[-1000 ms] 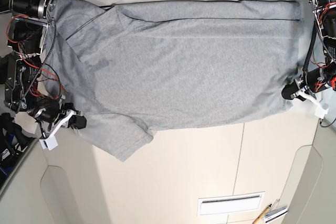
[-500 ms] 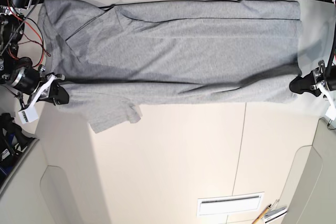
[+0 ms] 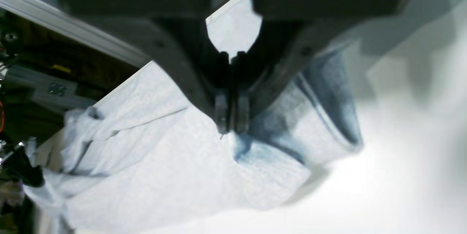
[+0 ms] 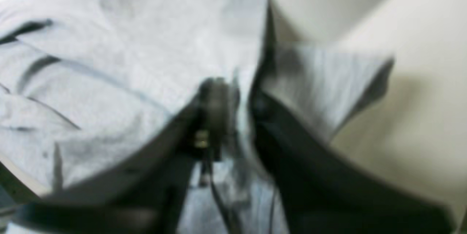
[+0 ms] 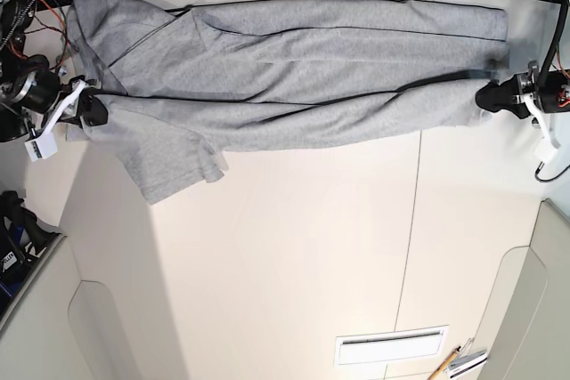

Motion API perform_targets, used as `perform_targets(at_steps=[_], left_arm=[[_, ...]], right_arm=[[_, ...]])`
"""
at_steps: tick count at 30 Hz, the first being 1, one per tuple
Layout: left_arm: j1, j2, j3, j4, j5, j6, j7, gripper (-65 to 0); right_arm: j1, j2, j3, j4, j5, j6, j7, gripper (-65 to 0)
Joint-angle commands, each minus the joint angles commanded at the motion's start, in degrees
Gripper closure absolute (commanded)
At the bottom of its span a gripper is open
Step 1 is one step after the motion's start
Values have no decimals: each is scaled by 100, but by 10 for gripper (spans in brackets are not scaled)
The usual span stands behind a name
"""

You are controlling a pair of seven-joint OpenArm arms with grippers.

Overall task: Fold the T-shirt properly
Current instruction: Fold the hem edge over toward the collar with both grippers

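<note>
The heather-grey T-shirt [image 5: 294,68] lies stretched sideways along the far part of the table, its near edge lifted and pulled toward the back. My left gripper [image 5: 488,97] is shut on the T-shirt's hem corner at the right; the left wrist view shows the closed gripper [image 3: 231,124] pinching cloth [image 3: 164,168]. At the left, my right gripper [image 5: 93,111] is shut on the shoulder edge, with a sleeve [image 5: 169,162] hanging below it. The blurred right wrist view shows that gripper [image 4: 237,106] with fabric [image 4: 109,80] between its fingers.
The cream table [image 5: 294,255] has a seam running front to back at the right. A white vent slot [image 5: 392,346] and pens [image 5: 459,360] lie near the front edge. Cabled arm hardware [image 5: 18,33] stands at the far left.
Both grippers have carried the T-shirt's near edge further toward the back of the table. The visible cloth band is narrower and the sleeve has moved up with it.
</note>
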Motion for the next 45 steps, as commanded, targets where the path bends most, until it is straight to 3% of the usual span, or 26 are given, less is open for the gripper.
perform_targets(at_steps=[4, 8, 13, 16, 19, 25, 29, 37, 39, 43, 45], left_arm=[[-2, 4, 0, -2, 374, 0, 0, 0], [-2, 15, 0, -2, 372, 0, 0, 0], [-2, 15, 0, -2, 372, 0, 0, 0], [-2, 17, 0, -2, 369, 0, 0, 0], [-2, 17, 0, -2, 367, 0, 0, 0], [-2, 17, 0, -2, 365, 0, 0, 0], [-4, 17, 0, -2, 363, 0, 0, 0], [-4, 17, 0, -2, 348, 0, 0, 0], [-2, 17, 0, -2, 350, 0, 0, 0], [-4, 17, 0, -2, 350, 0, 0, 0], [-4, 17, 0, -2, 348, 0, 0, 0]], right_arm=[[-118, -90, 2, 0, -199, -107, 219, -318], [-85, -90, 127, 2, 278, -105, 271, -321], [299, -275, 605, 7, 310, -105, 282, -321], [586, -481, 632, 0, 90, -105, 437, -321], [815, -664, 535, -17, -468, -107, 831, -321], [1582, -702, -85, -1217, -1174, -107, 1303, -321], [2063, -704, -684, -2177, -1204, -105, 1388, -396], [2122, -807, -1545, -2356, -1093, -79, 1259, -394], [2122, -894, -1543, -2356, -1097, -81, 1259, -343], [2124, -990, -1543, -2350, -1095, -81, 1263, 0], [2124, -988, -1541, -2345, -1093, -81, 1244, 0]])
